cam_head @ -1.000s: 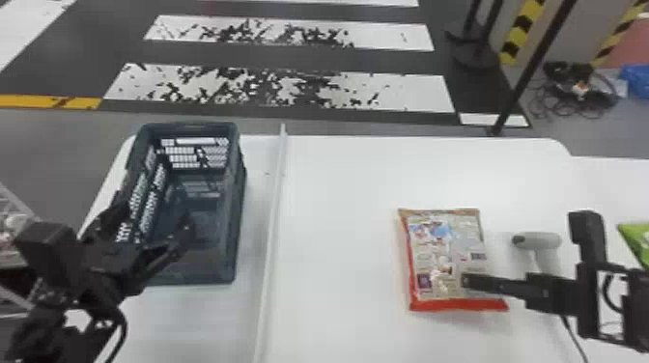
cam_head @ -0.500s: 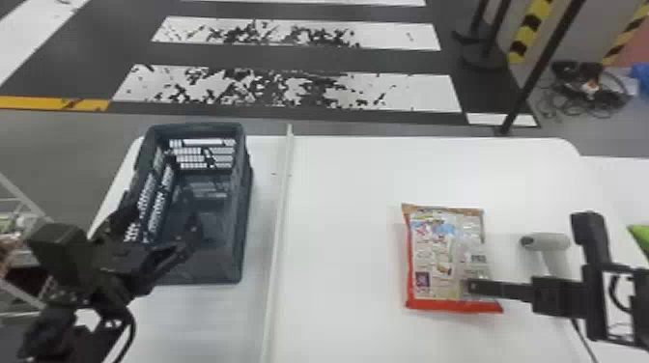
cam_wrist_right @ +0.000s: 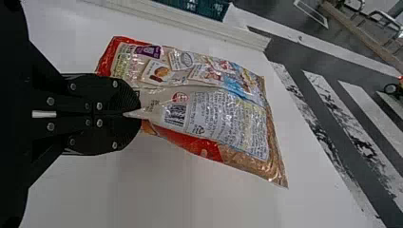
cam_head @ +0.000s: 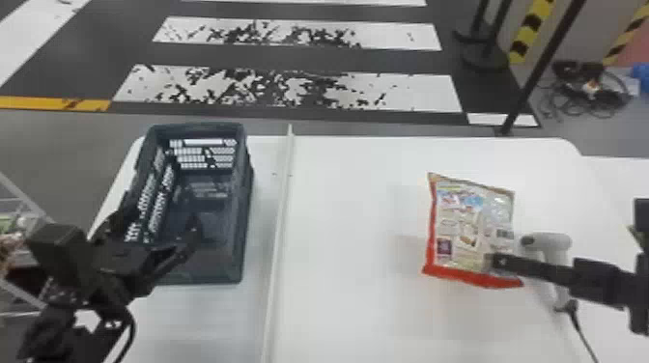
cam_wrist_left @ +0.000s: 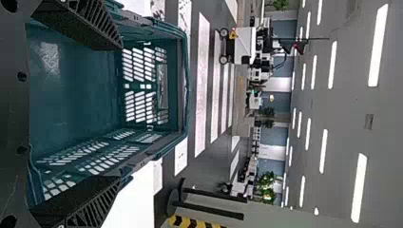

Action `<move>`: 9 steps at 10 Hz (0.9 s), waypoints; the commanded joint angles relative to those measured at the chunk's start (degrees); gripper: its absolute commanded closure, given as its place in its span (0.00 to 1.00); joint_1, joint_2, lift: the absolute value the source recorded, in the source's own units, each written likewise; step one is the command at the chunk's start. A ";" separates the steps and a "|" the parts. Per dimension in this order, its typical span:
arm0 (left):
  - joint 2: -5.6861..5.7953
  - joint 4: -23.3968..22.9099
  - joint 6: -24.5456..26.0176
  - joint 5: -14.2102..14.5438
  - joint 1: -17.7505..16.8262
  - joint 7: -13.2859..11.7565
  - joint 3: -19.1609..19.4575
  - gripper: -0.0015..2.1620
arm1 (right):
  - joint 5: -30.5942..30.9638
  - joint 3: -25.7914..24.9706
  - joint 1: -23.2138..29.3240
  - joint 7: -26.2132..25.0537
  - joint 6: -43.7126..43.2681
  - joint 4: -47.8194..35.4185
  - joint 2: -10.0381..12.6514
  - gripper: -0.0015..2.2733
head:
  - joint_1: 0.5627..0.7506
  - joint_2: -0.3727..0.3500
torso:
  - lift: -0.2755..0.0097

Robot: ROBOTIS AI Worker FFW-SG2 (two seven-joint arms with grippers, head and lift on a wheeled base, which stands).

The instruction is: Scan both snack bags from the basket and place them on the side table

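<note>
This looks like a big indoor robotics lab or test hall, judging by the rows of ceiling lights [cam_wrist_left: 379, 45], the crosswalk stripes [cam_head: 410, 94] on the dark floor [cam_head: 299, 58], the white wheeled machine [cam_wrist_left: 243, 46] and the loose cables [cam_head: 591, 94] beyond the desk [cam_head: 347, 193].

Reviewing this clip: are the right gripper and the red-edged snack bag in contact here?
Touching. The right wrist view shows the right gripper with its jaws closed on a pinched fold of the snack bag.
</note>
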 commanded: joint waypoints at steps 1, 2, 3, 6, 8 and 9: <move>-0.02 -0.23 0.00 0.00 0.22 -0.02 0.09 0.00 | -2.53 -5.40 -1.58 -1.73 1.20 -0.93 0.06 0.99 | 0.70 0.49 | 0.70; 0.07 -0.41 0.00 0.00 0.40 -0.02 0.18 0.00 | -3.50 -8.83 -3.25 -3.22 1.20 -0.93 -0.12 0.99 | 0.70 0.45 | 0.70; 0.24 -0.41 0.00 0.00 0.40 -0.02 0.18 0.00 | -3.76 -11.20 -4.75 -5.42 1.20 -0.31 -0.73 0.99 | 0.70 0.40 | 0.70; 0.33 -0.23 0.18 0.00 0.05 -0.02 0.09 0.00 | -5.52 -17.44 -6.07 -18.43 -7.59 4.43 -1.17 0.99 | 0.70 0.23 | 0.70; 0.42 -0.23 0.35 0.00 -0.13 -0.02 0.09 0.00 | -6.40 -18.76 -6.15 -28.27 -14.09 8.12 -0.82 0.99 | 0.70 0.12 | 0.70; 0.42 -0.23 0.35 0.00 -0.13 -0.02 0.09 0.00 | -6.57 -19.90 -7.30 -32.05 -16.20 11.11 -0.82 0.99 | 0.70 0.09 | 0.70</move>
